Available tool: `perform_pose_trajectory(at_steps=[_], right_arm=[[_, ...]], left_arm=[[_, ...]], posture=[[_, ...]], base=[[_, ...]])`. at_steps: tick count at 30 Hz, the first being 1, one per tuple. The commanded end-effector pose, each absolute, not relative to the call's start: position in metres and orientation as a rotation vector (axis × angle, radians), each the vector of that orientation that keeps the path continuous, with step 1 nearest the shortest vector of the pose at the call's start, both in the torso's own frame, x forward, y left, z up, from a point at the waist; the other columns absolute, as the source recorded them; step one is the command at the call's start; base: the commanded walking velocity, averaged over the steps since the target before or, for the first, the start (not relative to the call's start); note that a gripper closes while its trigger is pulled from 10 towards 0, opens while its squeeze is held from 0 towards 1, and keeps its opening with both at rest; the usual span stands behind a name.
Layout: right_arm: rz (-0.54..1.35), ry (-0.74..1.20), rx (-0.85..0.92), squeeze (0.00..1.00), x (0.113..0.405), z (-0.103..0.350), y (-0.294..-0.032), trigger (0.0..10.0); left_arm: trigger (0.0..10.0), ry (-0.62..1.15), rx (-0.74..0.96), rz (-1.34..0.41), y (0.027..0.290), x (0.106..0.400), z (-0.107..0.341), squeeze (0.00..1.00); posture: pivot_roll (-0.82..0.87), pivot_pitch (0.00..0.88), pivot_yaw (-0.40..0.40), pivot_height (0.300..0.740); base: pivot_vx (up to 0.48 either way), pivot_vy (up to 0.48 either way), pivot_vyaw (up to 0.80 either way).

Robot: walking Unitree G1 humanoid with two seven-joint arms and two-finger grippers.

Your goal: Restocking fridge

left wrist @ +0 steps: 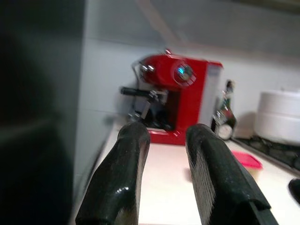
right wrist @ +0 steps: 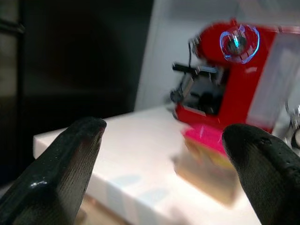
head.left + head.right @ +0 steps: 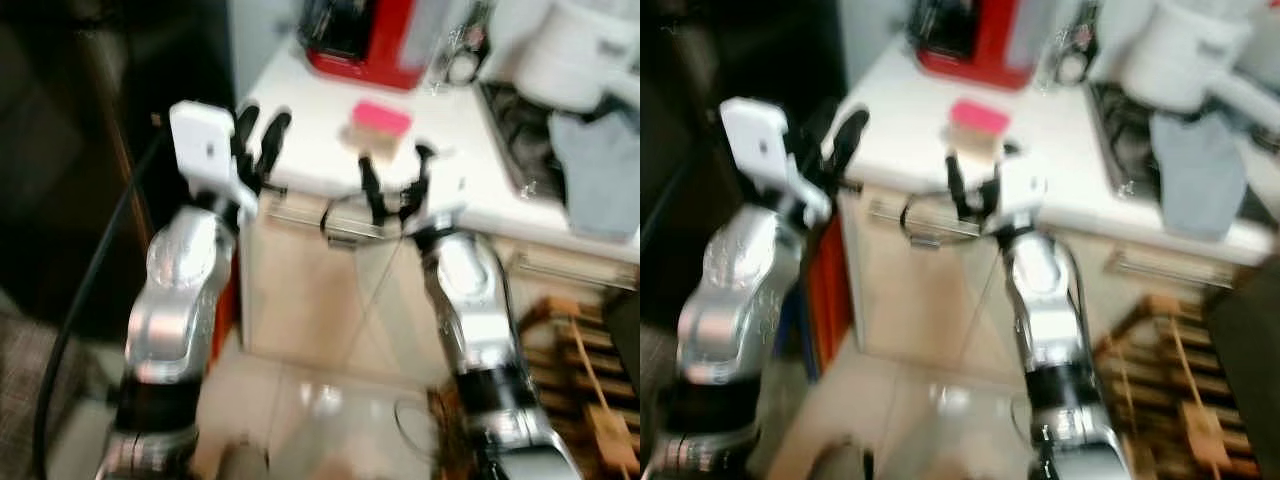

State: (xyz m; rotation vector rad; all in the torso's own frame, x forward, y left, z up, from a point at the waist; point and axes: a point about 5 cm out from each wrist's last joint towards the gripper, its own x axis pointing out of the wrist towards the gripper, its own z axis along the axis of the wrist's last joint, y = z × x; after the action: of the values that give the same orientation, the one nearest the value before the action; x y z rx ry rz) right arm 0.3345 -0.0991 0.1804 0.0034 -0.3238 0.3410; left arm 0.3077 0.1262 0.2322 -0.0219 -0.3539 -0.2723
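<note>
Grippers; pink-lidded container; espresso machine

1. A lidded container sits on the table, near its front edge.
2. A coffee machine stands behind the container, at the back of the table.
3. A stove lies to the right, with a cloth on it and a pot behind the cloth.
4. Drawers sit below the table.

Whole scene motion-blurred. Red espresso machine cut off by top edge; pink-lidded clear plastic container smeared, contents unreadable.
</note>
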Motion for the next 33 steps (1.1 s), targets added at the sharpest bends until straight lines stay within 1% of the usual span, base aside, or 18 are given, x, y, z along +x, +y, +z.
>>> perform_pose_trajectory(at_steps=[1,4,6,8,12,16,18,26,30,33], right_arm=[[0.299,-0.322,-0.027,0.0,0.337,0.182,-0.116,10.0],[0.267,-0.296,-0.022,0.0,0.338,0.176,-0.123,10.0],[0.262,-0.289,-0.019,0.0,0.338,0.173,-0.123,10.0],[0.266,-0.29,-0.022,0.0,0.336,0.172,-0.121,10.0],[0.27,-0.282,-0.026,0.0,0.335,0.168,-0.118,10.0],[0.249,-0.284,-0.021,0.0,0.336,0.169,-0.12,10.0],[0.221,-0.313,-0.028,0.0,0.34,0.177,-0.125,10.0],[0.184,-0.388,-0.07,0.0,0.352,0.201,-0.137,10.0],[0.136,-0.421,-0.088,0.0,0.361,0.213,-0.15,10.0],[0.112,-0.437,-0.099,0.0,0.366,0.221,-0.157,10.0]], left_arm=[[10.0,-0.324,-0.043,-0.291,0.111,0.31,0.224,0.0],[10.0,-0.281,-0.048,-0.273,0.107,0.312,0.212,0.0],[10.0,-0.277,-0.067,-0.263,0.107,0.314,0.208,0.0],[10.0,-0.27,-0.077,-0.246,0.108,0.317,0.206,0.0],[10.0,-0.306,-0.028,-0.215,0.11,0.321,0.212,0.0],[10.0,-0.327,-0.044,-0.201,0.112,0.323,0.217,0.0],[10.0,-0.354,-0.024,-0.205,0.111,0.323,0.221,0.0],[10.0,-0.395,-0.041,-0.207,0.107,0.322,0.228,0.0],[10.0,-0.409,0.0,-0.119,0.116,0.325,0.231,0.0],[10.0,-0.407,-0.001,-0.108,0.117,0.326,0.231,0.0]], posture=[[0.08,0.0,-0.113,0.74],[0.08,0.0,-0.112,0.74],[0.07,0.0,-0.105,0.74],[0.06,0.0,-0.103,0.74],[0.07,0.0,-0.104,0.74],[0.07,0.0,-0.107,0.74],[0.06,0.0,-0.111,0.74],[0.06,0.0,-0.117,0.74],[0.06,0.0,-0.114,0.74],[0.06,0.0,-0.115,0.74]], base=[[0.0,0.0,0.0],[0.0,0.0,0.0],[0.0,0.0,0.0],[0.401,0.0,0.0],[0.474,0.0,0.0],[0.48,0.0,0.0],[0.48,0.0,0.0],[0.467,0.0,0.0],[0.46,0.0,0.0],[0.435,0.0,0.0]])
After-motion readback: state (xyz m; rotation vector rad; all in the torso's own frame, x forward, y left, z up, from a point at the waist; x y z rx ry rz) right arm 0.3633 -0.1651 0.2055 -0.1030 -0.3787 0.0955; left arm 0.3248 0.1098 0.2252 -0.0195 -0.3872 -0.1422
